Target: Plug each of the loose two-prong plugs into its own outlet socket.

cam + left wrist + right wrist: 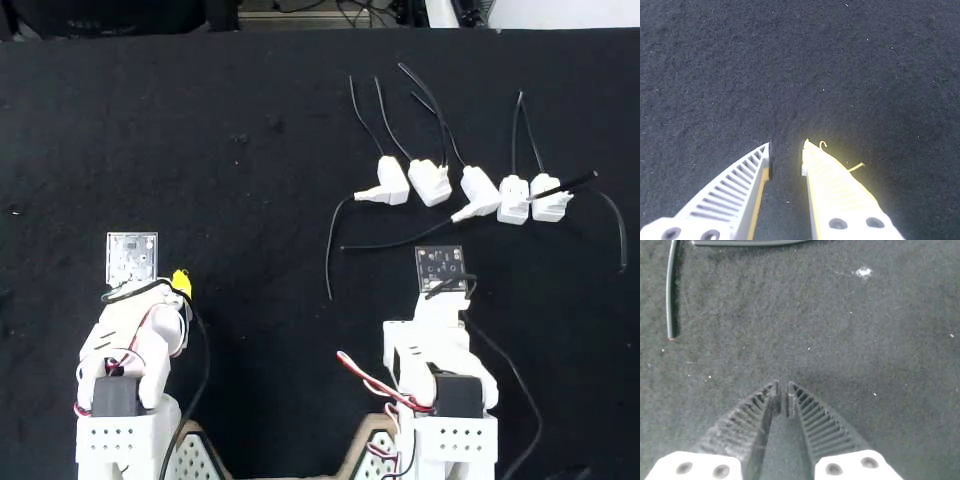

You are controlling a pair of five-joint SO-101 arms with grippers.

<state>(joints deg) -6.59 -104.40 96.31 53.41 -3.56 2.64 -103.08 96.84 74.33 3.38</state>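
— Where were the task's things found?

— A row of five white plugs and sockets (pixel 432 182) was seen toward the far right corner of the counter (pixel 230 140), each trailing a thin black lead. Plugs could not be told from sockets in every case, and a white cable neck pointed out from the leftmost piece (pixel 386 186).

— And the arms?

— Both were parked at the near edge. The left gripper (pixel 785 150) was seen with its jaws narrowly apart and nothing between them. On the right gripper (pixel 782 387) the jaws were all but closed, and nothing was held there either.

— What could have gone wrong from there?

— The pieces were packed close, some touching, so a neighbour might have been knocked when one was gripped. A light socket would likely have slid on the cloth if a plug were pushed in without being braced by the other arm. Prongs met at a slant would probably have jammed.

— Was anything in the way?

— A loose cable (pixel 390 244) was laid across the cloth between the right arm and the row, and a cable end (pixel 671 300) was seen near the right jaws. Either could have been snagged and a piece dragged along.
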